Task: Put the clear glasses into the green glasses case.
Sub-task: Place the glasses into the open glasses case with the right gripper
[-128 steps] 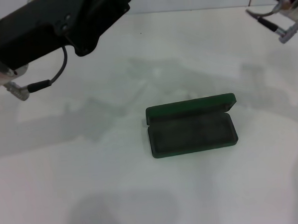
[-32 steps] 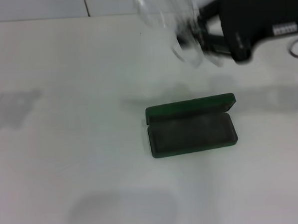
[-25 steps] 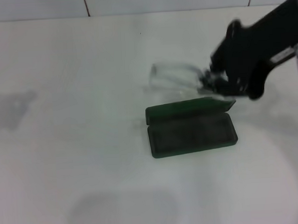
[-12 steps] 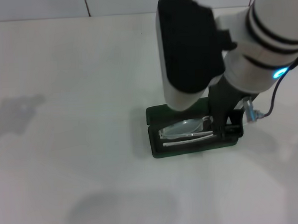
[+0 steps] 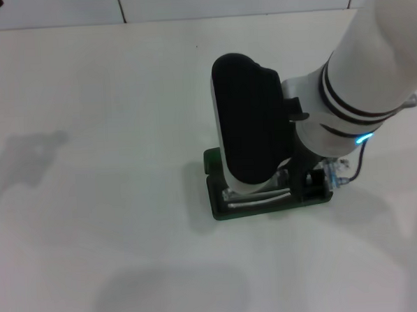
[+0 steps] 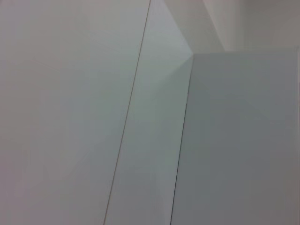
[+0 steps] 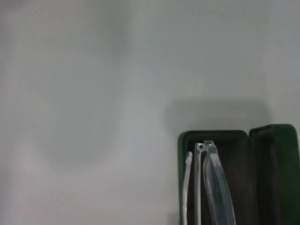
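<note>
Head view is showing the right arm (image 5: 345, 100) reaching down over the green glasses case (image 5: 218, 197), which is lying open on the white table (image 5: 109, 133). The clear glasses (image 5: 256, 195) are folded over the tray of that case, temple arms running along its length; the right wrist view is confirming this, with the glasses (image 7: 208, 187) over the case (image 7: 274, 173) and the lid standing open beside them.

Step in hand, by judgement: placement, at or near the point of release. The next move is calling for the glasses to be down in the case and free of the fingers before the arm lifts straight up, without dragging the frame out.

The right gripper's fingers are hiding behind the wrist housing (image 5: 252, 119) at the case's right end, so whether they are gripping the glasses or have let go cannot be told. Most of the case's lid is also being covered. The left gripper is not appearing; its wrist camera is showing only blank wall panels (image 6: 93, 117).
</note>
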Tool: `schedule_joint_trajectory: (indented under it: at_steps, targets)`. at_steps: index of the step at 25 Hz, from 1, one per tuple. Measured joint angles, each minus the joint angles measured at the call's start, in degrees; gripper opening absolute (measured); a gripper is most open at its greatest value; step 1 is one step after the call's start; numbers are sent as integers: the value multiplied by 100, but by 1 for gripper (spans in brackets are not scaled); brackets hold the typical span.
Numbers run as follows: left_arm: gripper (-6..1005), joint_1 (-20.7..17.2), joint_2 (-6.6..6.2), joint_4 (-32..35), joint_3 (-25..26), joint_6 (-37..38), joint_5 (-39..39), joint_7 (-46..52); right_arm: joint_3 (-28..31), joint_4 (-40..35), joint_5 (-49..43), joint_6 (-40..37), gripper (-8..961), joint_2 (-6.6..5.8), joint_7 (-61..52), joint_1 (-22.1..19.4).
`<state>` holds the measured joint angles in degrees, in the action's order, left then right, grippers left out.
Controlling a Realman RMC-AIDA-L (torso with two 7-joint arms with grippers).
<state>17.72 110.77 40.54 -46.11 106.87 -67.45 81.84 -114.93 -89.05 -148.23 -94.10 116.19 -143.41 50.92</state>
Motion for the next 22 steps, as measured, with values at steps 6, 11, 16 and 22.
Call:
schedule_joint_trajectory:
  at_steps: [6,11,16,22]
  targets:
    - [54,113,-20,-124,13,-26,-89,-10,-211,117,-205,447,117,0,-25,-66]
    - [54,149,-21,-140,15,-58,-110,-12,-328,266,-289,675,117,0,-45,-74]
    - [54,185,-12,-145,15,-94,-112,-19,-639,339,-528,954,117,0,-67,-157]
    - [54,194,-3,-190,23,-154,-127,-24,-744,338,-662,1082,117,0,-79,-215]
